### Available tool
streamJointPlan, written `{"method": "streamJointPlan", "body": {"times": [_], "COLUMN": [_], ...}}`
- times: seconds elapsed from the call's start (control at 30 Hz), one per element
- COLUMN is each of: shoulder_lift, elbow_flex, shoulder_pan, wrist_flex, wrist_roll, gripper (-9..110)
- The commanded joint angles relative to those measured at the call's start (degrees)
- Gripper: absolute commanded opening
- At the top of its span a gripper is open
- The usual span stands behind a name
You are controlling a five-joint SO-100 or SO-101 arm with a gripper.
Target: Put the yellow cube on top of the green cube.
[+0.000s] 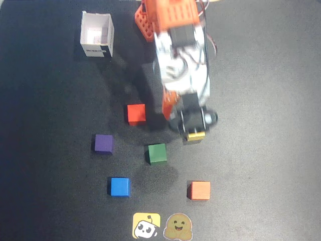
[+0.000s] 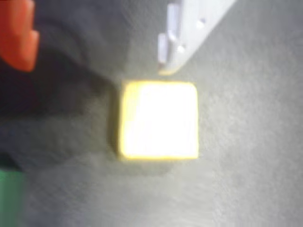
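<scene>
Near the tabletop's middle, the gripper hangs directly over the small pale-yellow matte cube, seemingly lining up a grasp, jaw opening unclear, while the dark-green matte cube waits nearby.
</scene>
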Motion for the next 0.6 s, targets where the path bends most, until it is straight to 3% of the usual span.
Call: {"method": "streamJointPlan", "body": {"times": [0.0, 0.57], "shoulder_lift": [-2.37, -7.38], "elbow_flex": [-3.16, 2.29], "shoulder_pan": [-1.49, -6.15], "wrist_flex": [-2.64, -12.48], "wrist_roll": [1.67, 6.59], "gripper": [21, 21]}}
